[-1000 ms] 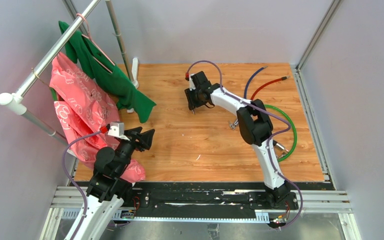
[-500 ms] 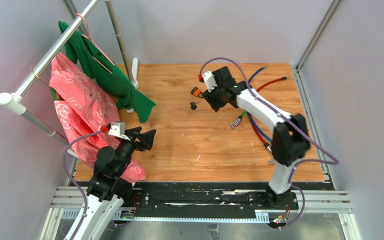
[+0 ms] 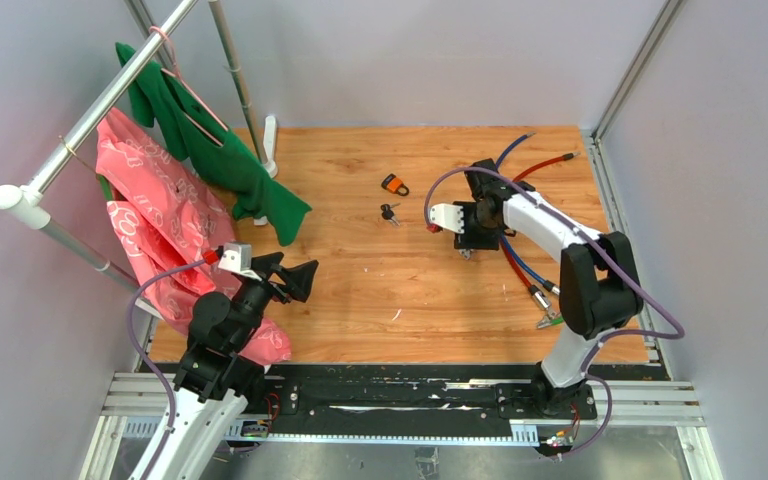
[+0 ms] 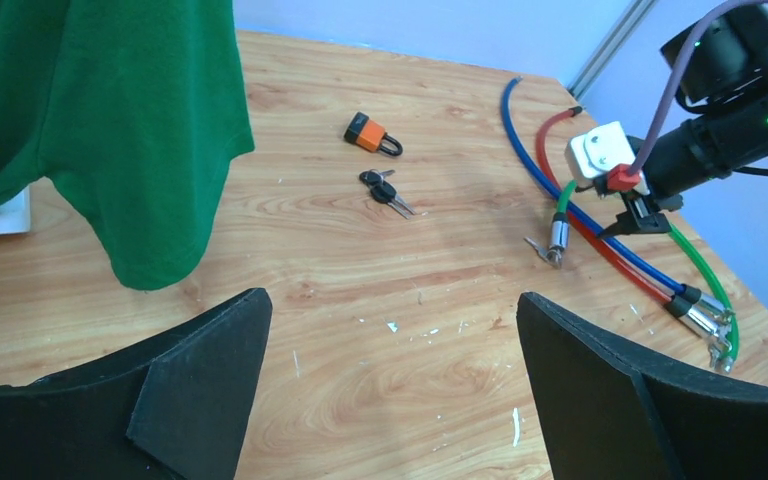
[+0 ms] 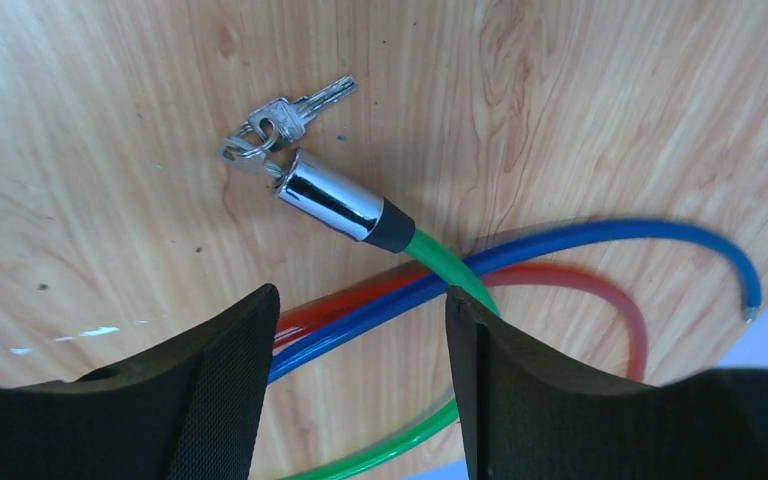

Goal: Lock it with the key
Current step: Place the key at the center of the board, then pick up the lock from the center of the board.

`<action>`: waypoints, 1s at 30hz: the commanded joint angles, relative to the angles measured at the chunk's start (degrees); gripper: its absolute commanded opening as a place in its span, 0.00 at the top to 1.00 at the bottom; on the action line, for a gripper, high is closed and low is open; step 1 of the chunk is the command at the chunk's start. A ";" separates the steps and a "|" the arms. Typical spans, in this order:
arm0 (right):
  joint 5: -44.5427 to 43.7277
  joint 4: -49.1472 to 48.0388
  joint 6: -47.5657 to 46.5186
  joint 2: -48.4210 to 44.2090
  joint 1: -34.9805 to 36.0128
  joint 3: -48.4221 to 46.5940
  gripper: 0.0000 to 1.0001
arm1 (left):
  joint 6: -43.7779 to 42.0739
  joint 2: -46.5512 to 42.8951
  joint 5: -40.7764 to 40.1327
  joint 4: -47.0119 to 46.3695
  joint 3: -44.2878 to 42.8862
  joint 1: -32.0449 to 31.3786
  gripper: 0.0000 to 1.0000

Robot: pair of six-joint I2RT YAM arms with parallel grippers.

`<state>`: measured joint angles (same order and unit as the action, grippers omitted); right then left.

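Right gripper (image 5: 360,300) was over the padlock (image 4: 372,134) a second ago. It's now off it, swung toward the worktop's right edge, jaws apart and empty above the chrome end (image 5: 335,200) of the green cable (image 5: 438,258). Left gripper (image 4: 392,310) has spread wider: fully agape, empty, near-left corner.

Padlock has an orange body and black shackle, lying flat mid-worktop toward the far edge. Black-headed keys (image 4: 385,192) lie just beside it, apart.

Count: one padlock, several key bunches (the others are bare metal (image 5: 278,122), at the cables' chrome ends), three cables: green, blue (image 5: 610,232), red (image 3: 545,163).
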<state>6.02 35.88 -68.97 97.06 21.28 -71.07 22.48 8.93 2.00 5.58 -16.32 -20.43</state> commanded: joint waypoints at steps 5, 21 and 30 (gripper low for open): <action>-3.25 4.99 -12.08 7.74 -2.23 -3.30 0.35 | 0.45 0.19 1.40 -1.51 0.07 0.91 0.00; -0.54 9.75 -11.93 16.92 -2.34 -10.38 0.86 | 1.07 0.92 3.48 -2.68 0.71 1.00 0.00; -5.70 8.13 -9.38 11.05 -1.55 -11.83 1.00 | 1.05 0.61 3.79 -2.81 0.75 1.00 0.00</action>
<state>3.97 42.52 -81.01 112.18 19.44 -81.67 22.76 9.45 5.02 3.55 -16.27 -19.99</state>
